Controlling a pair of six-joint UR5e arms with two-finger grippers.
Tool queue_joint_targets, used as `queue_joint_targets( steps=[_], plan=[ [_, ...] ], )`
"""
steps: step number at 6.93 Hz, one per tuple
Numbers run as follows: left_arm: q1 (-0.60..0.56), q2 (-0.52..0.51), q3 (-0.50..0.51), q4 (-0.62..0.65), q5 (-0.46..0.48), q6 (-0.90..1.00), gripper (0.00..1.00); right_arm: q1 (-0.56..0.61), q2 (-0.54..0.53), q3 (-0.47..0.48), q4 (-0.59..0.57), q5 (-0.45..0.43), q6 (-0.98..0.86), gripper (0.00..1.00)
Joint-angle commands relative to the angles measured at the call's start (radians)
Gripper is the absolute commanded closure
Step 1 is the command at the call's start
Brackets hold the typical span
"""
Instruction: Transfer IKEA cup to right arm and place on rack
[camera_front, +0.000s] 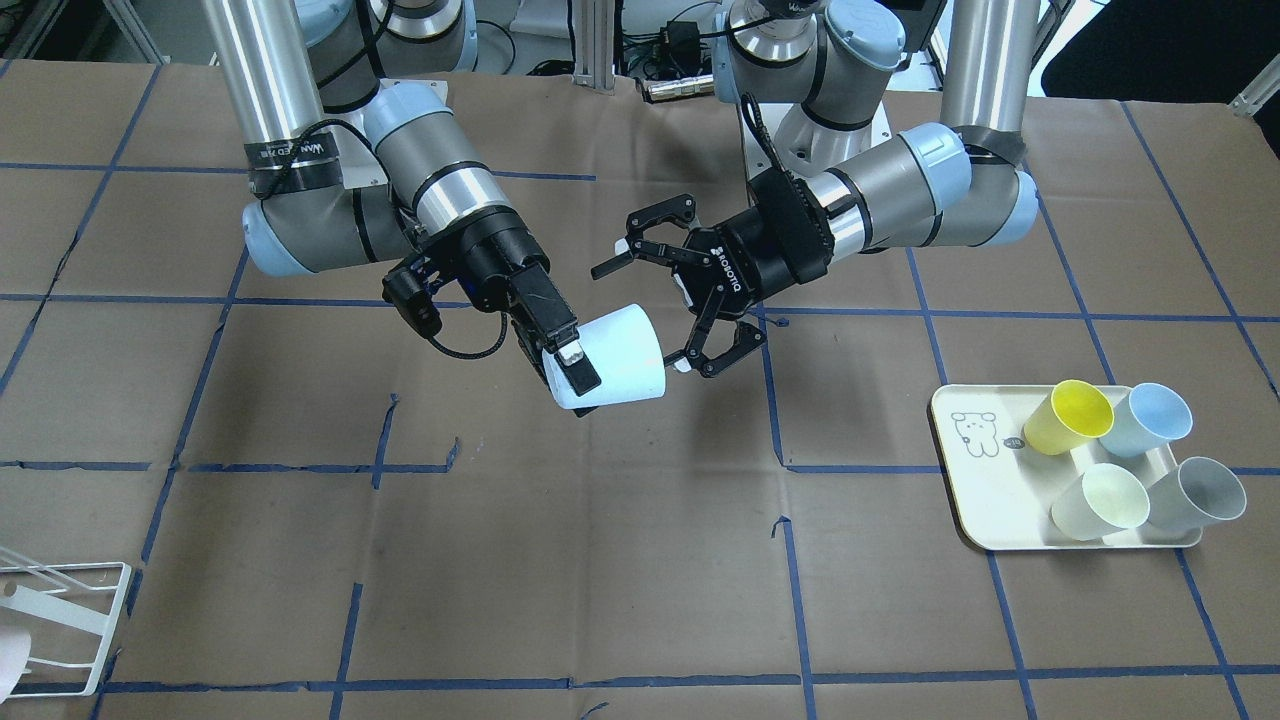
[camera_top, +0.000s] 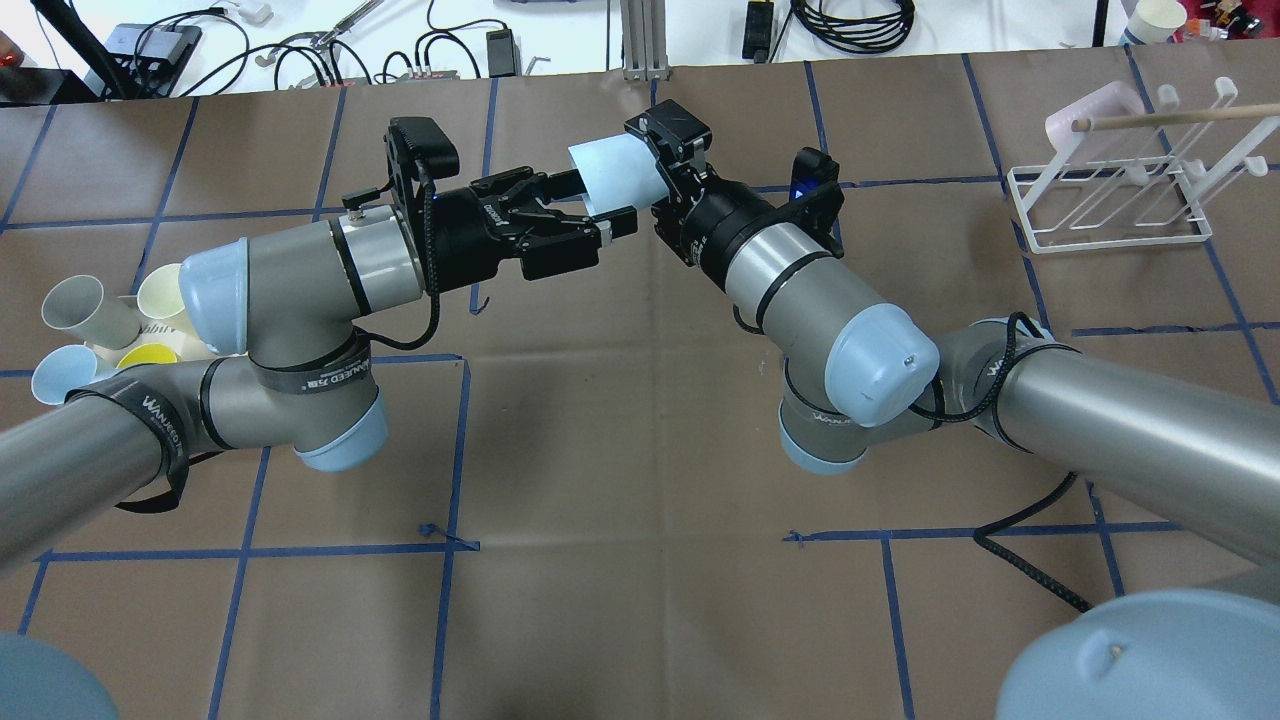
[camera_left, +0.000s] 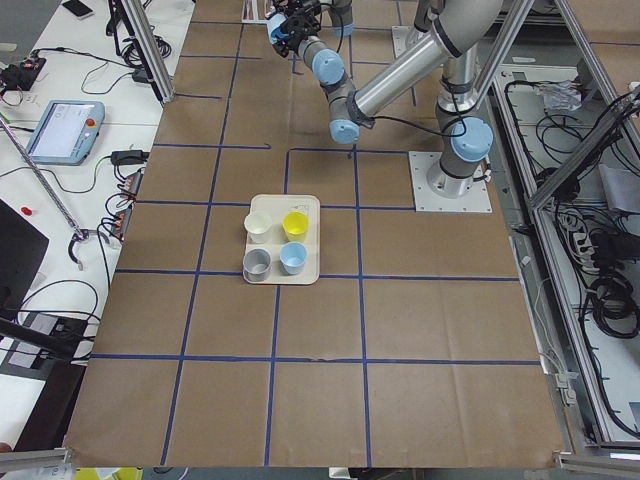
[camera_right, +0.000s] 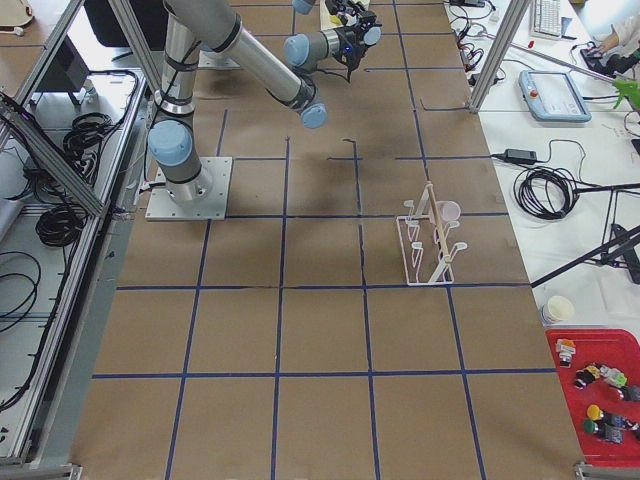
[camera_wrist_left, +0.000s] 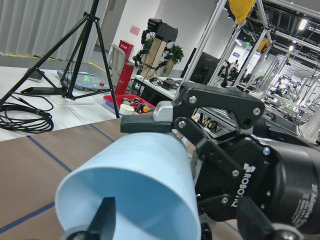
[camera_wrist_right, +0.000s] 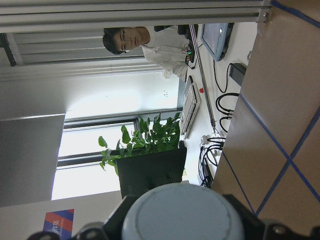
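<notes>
In the overhead view, a pale blue cup (camera_top: 610, 172) lies on its side in mid-air at upper centre, above the tabletop (camera_top: 640, 450). The right tool (camera_top: 655, 165) is clamped on its base end, and its mouth points at the left tool (camera_top: 598, 203), whose 2 fingers are spread open either side of the rim. The white wire rack (camera_top: 1116, 244) stands well apart at upper right, on the right arm's side, so the carry likely runs that way.
</notes>
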Motion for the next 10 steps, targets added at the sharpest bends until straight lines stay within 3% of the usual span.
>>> queue_joint_targets(
  steps=[1,3,5,6,7,9,10],
  plan=[
    [0.035,0.017,0.017,-0.090,0.029,-0.019,0.01,-0.004,0.000,-0.013,0.001,-0.001,-0.005,0.45],
    [0.105,0.058,0.053,-0.266,0.090,-0.021,0.01,-0.051,-0.002,-0.025,0.002,0.002,-0.010,0.52],
    [0.113,0.151,0.068,-0.496,0.271,-0.021,0.01,-0.188,-0.011,-0.027,0.001,0.125,-0.130,0.57],
    [0.113,0.167,0.092,-0.597,0.446,-0.021,0.01,-0.257,-0.011,-0.028,0.001,0.188,-0.318,0.57],
    [0.112,0.172,0.144,-0.723,0.600,-0.021,0.01,-0.304,-0.011,-0.028,0.002,0.201,-0.482,0.57],
    [0.103,0.201,0.238,-0.988,0.853,-0.022,0.01,-0.384,-0.011,-0.024,0.005,0.191,-0.982,0.59],
    [0.102,0.210,0.276,-1.116,0.868,-0.024,0.01,-0.438,-0.012,-0.024,0.002,0.200,-1.195,0.62]
  ],
)
